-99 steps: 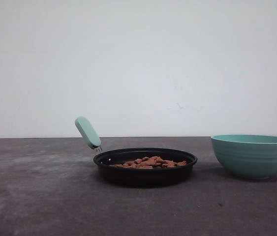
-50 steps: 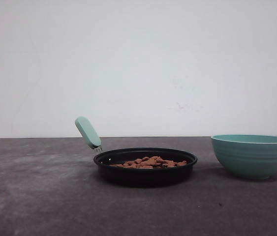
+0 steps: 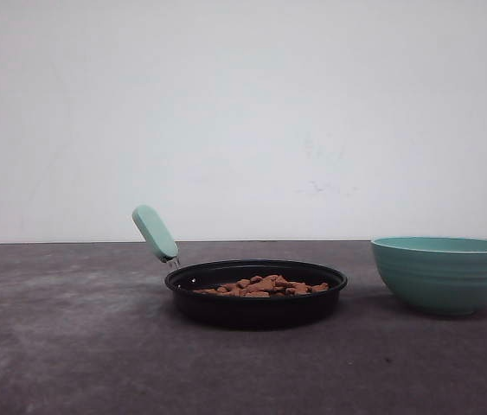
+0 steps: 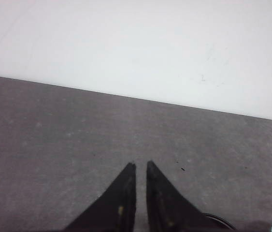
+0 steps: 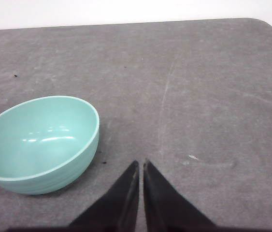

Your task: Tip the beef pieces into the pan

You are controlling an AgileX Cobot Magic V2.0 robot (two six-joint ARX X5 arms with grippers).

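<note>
Front view, dark grey table point(image 3: 70, 346) against a plain white wall point(image 3: 243, 112), beef pieces point(image 3: 262, 286) heaped in the pan point(image 3: 256, 303), teal bowl point(image 3: 445, 273) to its right, left gripper point(image 4: 141, 166) pinched closed over bare table, right gripper point(image 5: 141, 164) closed, empty, beside the bowl.

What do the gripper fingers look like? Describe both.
The left gripper has two matte black fingers tapering to pointed tips, with small pale flecks near the base. The right gripper has the same black, wedge-shaped fingers. No cables or markings are visible.
</note>
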